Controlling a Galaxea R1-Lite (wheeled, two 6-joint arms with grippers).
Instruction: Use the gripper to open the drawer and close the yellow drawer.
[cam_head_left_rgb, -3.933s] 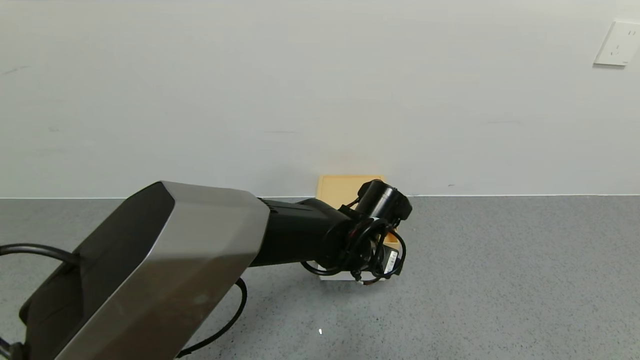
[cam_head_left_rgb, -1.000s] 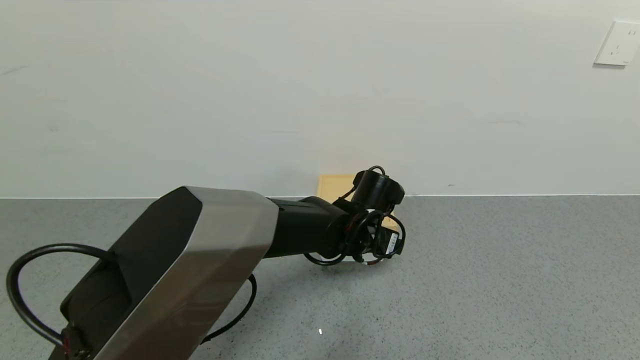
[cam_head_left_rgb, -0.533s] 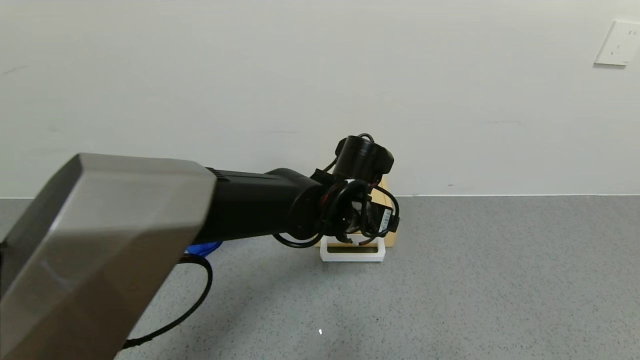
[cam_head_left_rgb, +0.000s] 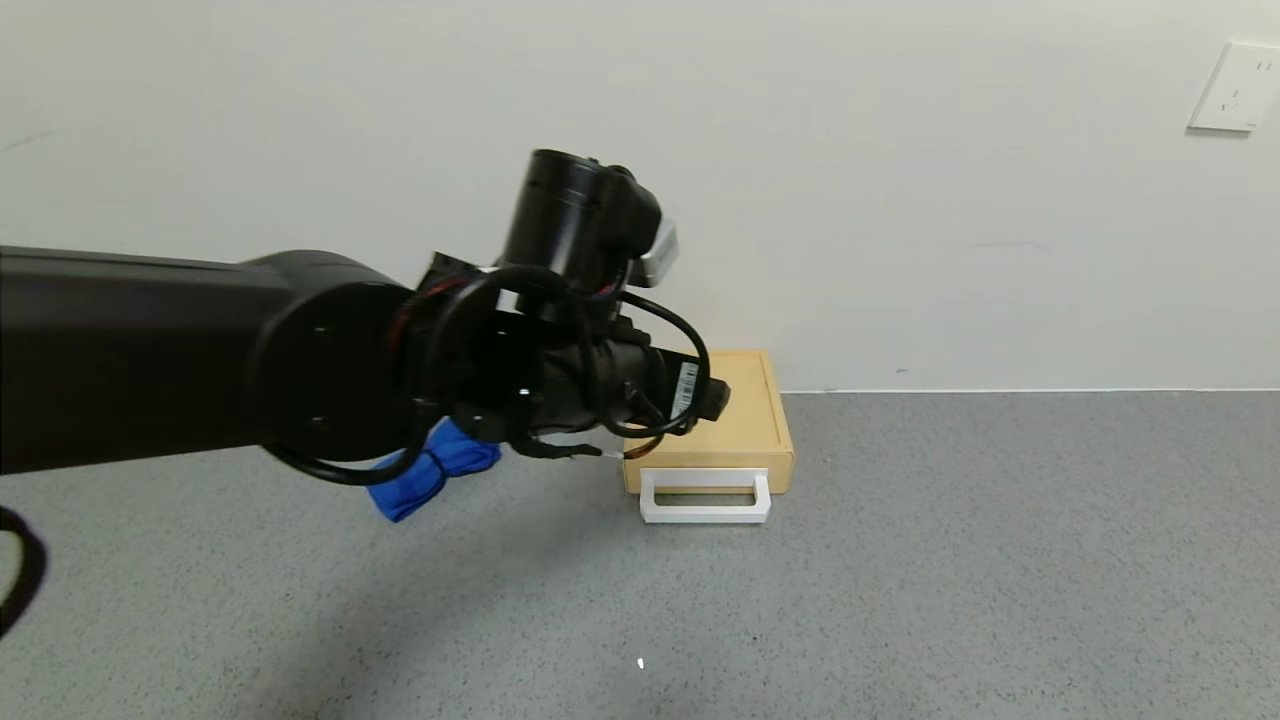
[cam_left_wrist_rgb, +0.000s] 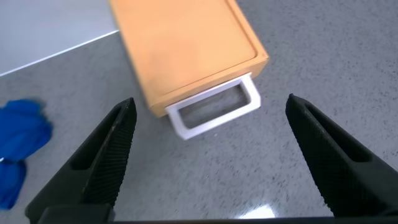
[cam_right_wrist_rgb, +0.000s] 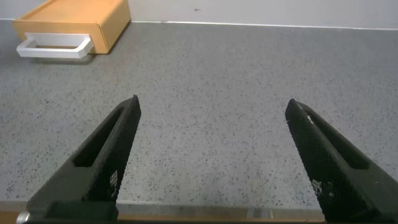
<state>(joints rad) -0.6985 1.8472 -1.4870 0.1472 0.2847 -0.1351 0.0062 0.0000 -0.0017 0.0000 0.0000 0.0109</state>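
The pale-yellow drawer (cam_head_left_rgb: 748, 420) stands against the wall, its front flush with the box and its white loop handle (cam_head_left_rgb: 705, 497) pointing toward me. My left gripper (cam_head_left_rgb: 712, 400) hovers above and just left of the box, touching nothing. In the left wrist view my left gripper (cam_left_wrist_rgb: 210, 102) is wide open and empty, with the drawer (cam_left_wrist_rgb: 186, 43) and its handle (cam_left_wrist_rgb: 214, 109) below between the fingers. My right gripper (cam_right_wrist_rgb: 212, 101) is open and empty low over the table, far from the drawer (cam_right_wrist_rgb: 74, 18); it is out of the head view.
A crumpled blue cloth (cam_head_left_rgb: 432, 470) lies on the grey table left of the drawer, partly under my left arm; it also shows in the left wrist view (cam_left_wrist_rgb: 18, 146). A white wall socket (cam_head_left_rgb: 1240, 87) is at the upper right. The white wall stands right behind the drawer.
The drawer front and handle have gone back toward the wall. My left arm has since risen and drawn back left off the handle, uncovering the drawer and the blue cloth.
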